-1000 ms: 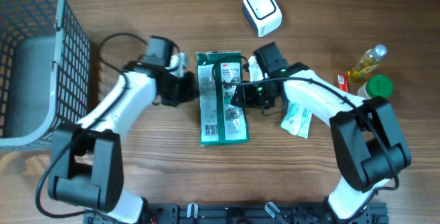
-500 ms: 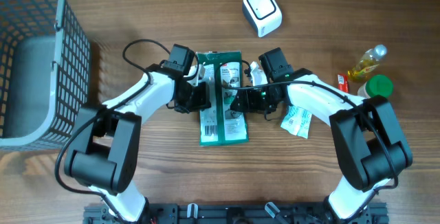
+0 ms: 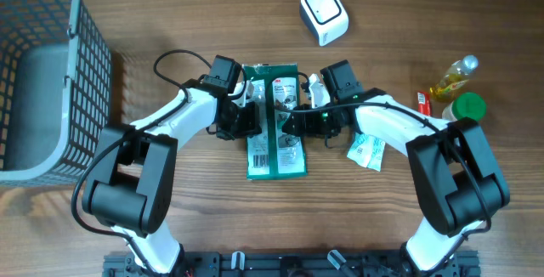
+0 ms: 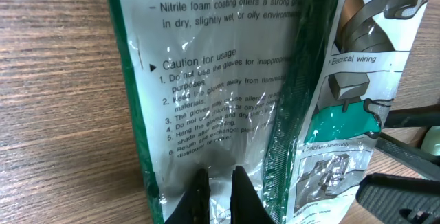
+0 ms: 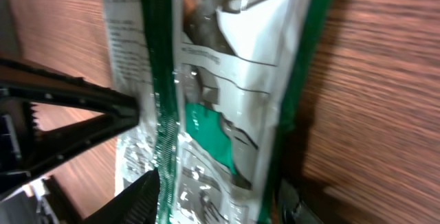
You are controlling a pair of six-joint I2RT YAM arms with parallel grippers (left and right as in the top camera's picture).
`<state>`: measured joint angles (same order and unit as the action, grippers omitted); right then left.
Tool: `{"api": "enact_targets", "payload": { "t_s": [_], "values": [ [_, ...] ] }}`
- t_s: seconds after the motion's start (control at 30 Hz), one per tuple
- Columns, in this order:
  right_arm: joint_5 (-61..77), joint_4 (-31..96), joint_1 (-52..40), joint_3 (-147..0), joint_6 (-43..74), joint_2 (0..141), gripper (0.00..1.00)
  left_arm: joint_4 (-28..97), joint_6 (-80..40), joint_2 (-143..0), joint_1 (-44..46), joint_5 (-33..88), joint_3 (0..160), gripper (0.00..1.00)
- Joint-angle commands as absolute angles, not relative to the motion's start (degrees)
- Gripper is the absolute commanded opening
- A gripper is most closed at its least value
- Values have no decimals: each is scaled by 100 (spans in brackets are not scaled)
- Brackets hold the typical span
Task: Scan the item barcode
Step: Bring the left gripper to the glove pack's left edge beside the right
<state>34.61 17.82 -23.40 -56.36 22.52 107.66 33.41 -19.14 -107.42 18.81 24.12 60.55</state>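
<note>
At the middle of the wooden surface (image 3: 212, 22) lies a green-and-clear glove packet (image 3: 276, 160), printed side up, its long sides running away from the robot. A green seam runs down its middle. Near the packet's closer left corner is a white patch that looks like a barcode (image 3: 265, 151), too small to read.

The left fingers (image 4: 198, 198) meet the packet at its left edge. They are pressed together, with their tips on the clear film just below the "Caution for usage" lines. It is not possible to tell whether any film is caught between them.

The right fingers (image 5: 143, 191) meet the packet from its right edge and stand spread. One is over the clear film beside the seam and the other is just outside the green right border, so the packet's right half lies between them. They are not squeezing it, only straddling it.

The white scanner (image 3: 324, 14) stands beyond the packet's far right corner, well apart from it. To the packet's right lies a small white sachet (image 3: 367, 149), partly under the right arm. Farther that way are a bottle of yellow liquid (image 3: 453, 76), a green-lidded jar (image 3: 467, 107) and a small red item (image 3: 423, 100). Far to the packet's left stands a grey wire basket (image 3: 85, 65).
</note>
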Motion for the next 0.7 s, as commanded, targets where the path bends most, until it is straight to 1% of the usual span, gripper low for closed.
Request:
{"api": "enact_targets", "payload": {
  "t_s": [0.0,0.1,0.17,0.37,0.47,0.67],
  "values": [
    [3675,1444,-2329,-5234,2615,10844,55,3319,-1796,-11030,1885,2158,5999,4],
    [3913,1087,-2329,-5002,2781,10844,55,3315,-1796,-11030,1885,2158,5999,4],
    [3913,965,-2329,-4899,2875,10844,54,3315,-1796,-11030,1885,2158,5999,4],
    [3911,23,-2329,-4390,3454,10855,54,3317,-1796,-11030,1885,2158,5999,4],
    [4003,-322,-2342,-4272,3564,10916,54,3317,-1796,-11030,1885,2158,5999,4],
    [4036,-714,-2502,-4263,3771,11153,45,3301,-1796,-11030,1885,2158,5999,4]
  ]
}}
